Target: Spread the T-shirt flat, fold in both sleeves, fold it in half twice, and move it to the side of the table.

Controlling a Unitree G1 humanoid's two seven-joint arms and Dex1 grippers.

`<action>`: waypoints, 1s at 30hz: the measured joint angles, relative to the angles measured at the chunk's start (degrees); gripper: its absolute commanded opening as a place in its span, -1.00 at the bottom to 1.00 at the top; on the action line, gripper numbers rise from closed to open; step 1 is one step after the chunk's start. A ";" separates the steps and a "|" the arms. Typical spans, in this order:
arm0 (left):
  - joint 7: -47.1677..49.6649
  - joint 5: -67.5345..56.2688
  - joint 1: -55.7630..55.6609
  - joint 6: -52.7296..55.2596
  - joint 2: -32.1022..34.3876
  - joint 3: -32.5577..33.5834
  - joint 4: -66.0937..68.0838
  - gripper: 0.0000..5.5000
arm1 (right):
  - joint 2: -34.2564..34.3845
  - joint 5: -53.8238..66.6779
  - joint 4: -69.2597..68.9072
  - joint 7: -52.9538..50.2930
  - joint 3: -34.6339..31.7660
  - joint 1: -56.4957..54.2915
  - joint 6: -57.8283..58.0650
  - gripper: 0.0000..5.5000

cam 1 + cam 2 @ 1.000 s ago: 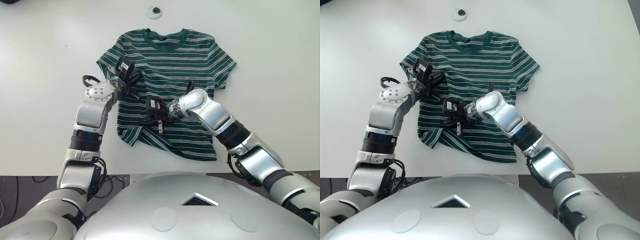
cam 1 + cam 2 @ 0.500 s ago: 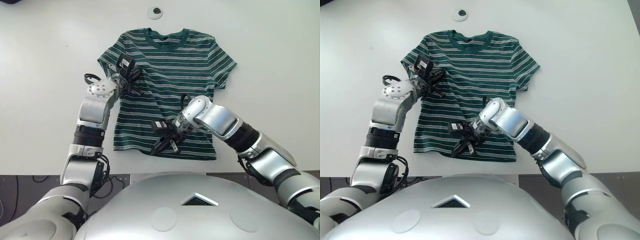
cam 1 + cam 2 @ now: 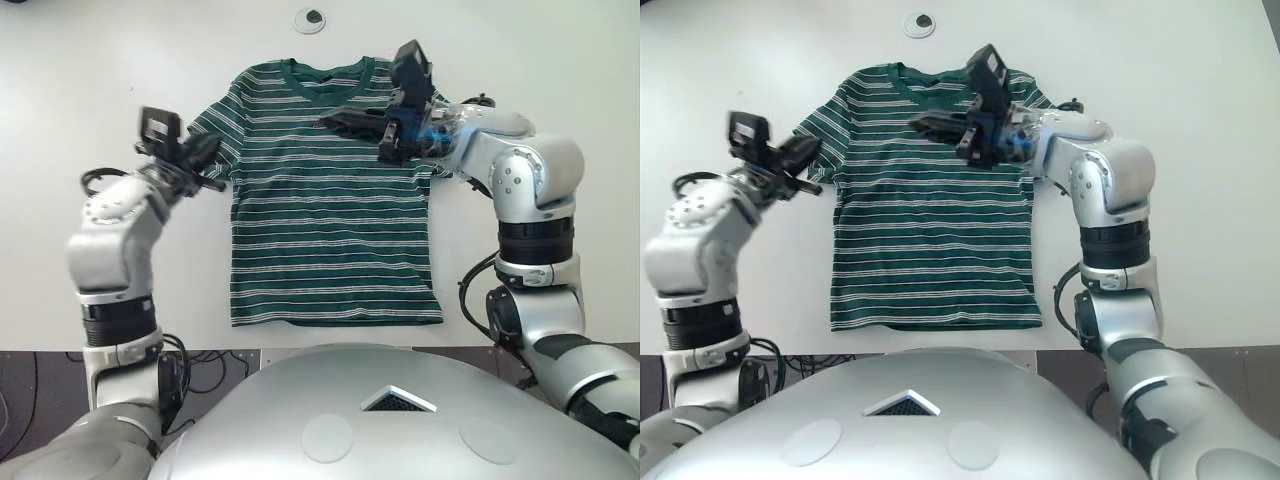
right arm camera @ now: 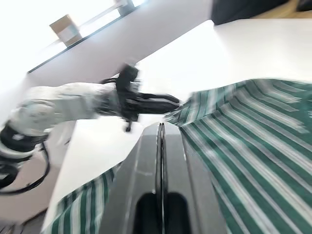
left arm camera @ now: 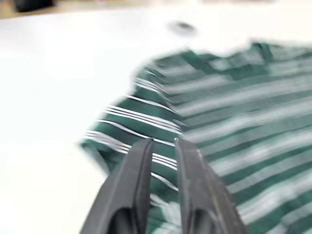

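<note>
A dark green T-shirt (image 3: 330, 220) with thin white stripes lies flat and face up on the white table (image 3: 80, 80), collar away from me and both sleeves spread out. My left gripper (image 3: 200, 160) hangs just outside the shirt's left sleeve (image 5: 131, 122). Its fingers stand slightly apart, open, with nothing between them (image 5: 163, 141). My right gripper (image 3: 340, 120) is raised over the upper chest near the right sleeve and points toward the left one. It is shut and empty (image 4: 161, 124). The right wrist view also shows the left arm's gripper (image 4: 161, 100) farther off.
A small round white disc (image 3: 310, 20) with a dark centre sits on the table beyond the collar. The table's near edge (image 3: 60, 350) runs just below the shirt's hem. Bare table lies to both sides of the shirt.
The right gripper swept the crumpled lower-left hem out flat, then swung up from the hem to above the chest. The left gripper lifted off the shirt and moved out to the left.
</note>
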 measured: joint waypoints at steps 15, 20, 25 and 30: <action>4.34 -7.22 -9.17 4.54 -2.65 9.56 22.18 -0.23 | 1.55 -2.79 3.91 -8.32 -0.64 4.35 -8.60 -1.00; 3.83 -6.55 -11.00 2.05 -3.14 5.82 24.79 -0.41 | 1.54 -3.56 5.90 -8.82 0.44 4.33 -10.44 -1.00; 3.94 -6.08 -10.94 -0.46 -3.13 4.44 26.08 -0.67 | 1.50 -5.33 7.43 -9.36 0.78 4.34 -11.78 -1.00; 4.33 -6.25 -10.70 -1.59 -3.21 4.70 26.46 -0.95 | 1.50 -5.73 8.19 -9.48 0.92 4.33 -12.96 -1.00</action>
